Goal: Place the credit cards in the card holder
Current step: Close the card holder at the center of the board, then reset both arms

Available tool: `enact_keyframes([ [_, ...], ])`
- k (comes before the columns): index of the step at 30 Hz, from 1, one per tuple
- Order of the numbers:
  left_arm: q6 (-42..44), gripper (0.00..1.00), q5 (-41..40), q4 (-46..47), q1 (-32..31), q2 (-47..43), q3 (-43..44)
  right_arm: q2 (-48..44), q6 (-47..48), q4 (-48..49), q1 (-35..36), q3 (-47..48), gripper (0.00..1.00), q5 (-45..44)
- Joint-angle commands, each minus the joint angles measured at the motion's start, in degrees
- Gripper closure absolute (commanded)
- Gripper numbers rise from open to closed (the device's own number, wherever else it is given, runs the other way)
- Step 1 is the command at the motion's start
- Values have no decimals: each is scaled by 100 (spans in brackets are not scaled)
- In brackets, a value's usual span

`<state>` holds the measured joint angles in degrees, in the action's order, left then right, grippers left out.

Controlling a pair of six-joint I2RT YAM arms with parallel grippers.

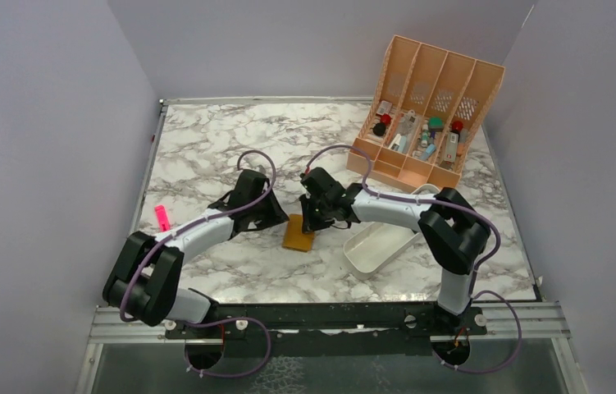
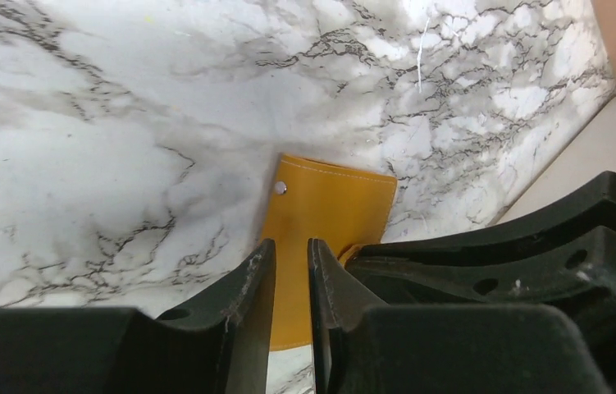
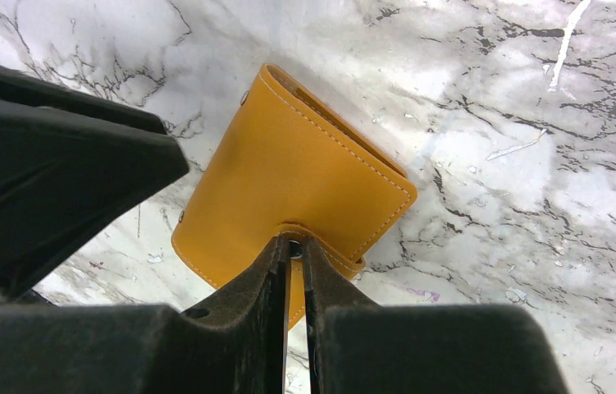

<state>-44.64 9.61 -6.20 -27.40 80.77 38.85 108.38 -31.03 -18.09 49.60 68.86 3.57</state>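
The card holder (image 1: 298, 236) lies flat on the marble desk (image 1: 206, 156), around the middle from left to right and somewhat towards the near edge. It sits directly between the two arms' tips. It is a mustard-orange leather piece with pale stitching along its edges. The left wrist view shows a small pale snap (image 2: 280, 188) near one corner.

The right tool (image 3: 292, 245) reaches in from the right and is clenched on the card holder. In its own wrist view the two fingers meet almost completely on a raised fold of orange leather at one edge. The rest of the holder stays down on the desk.

The left tool (image 2: 290, 246) comes in from the left and hangs at the holder's left side, close to the right tool. Its fingers (image 2: 259, 283) stand a narrow slit apart, and orange leather shows through the gap. From these views I cannot tell whether they pinch the holder or only hover over it. Part of the right tool's black body fills the right side of the left wrist view.

A white tray (image 1: 378, 246) rests on the desk just to the right of the card holder, apart from it and partly under the right arm. A peach slotted organiser (image 1: 440, 70) holding small items stands in the far right corner. A small pink object (image 1: 161, 217) lies near the left edge of the desk, beside the left arm.
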Motion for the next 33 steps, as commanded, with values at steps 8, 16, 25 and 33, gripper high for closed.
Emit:
enact_keyframes([
  [8, 181, 70, 134, -620, 278, -1498, 69, -572, 161, -287, -8, -154, 74, -341],
  [16, 642, 43, 124, -1520, 276, -2465, 1045, -2619, 39, 61, -10, -611, 68, -610],
  [25, 952, 1, 182, -1916, 276, -3365, 1465, -5028, 71, -17, -8, -1534, 0, -971],
  [33, 1083, 1, 393, -1785, 277, -3883, 1045, -6172, -354, -422, -12, -2118, 0, -1524],
])
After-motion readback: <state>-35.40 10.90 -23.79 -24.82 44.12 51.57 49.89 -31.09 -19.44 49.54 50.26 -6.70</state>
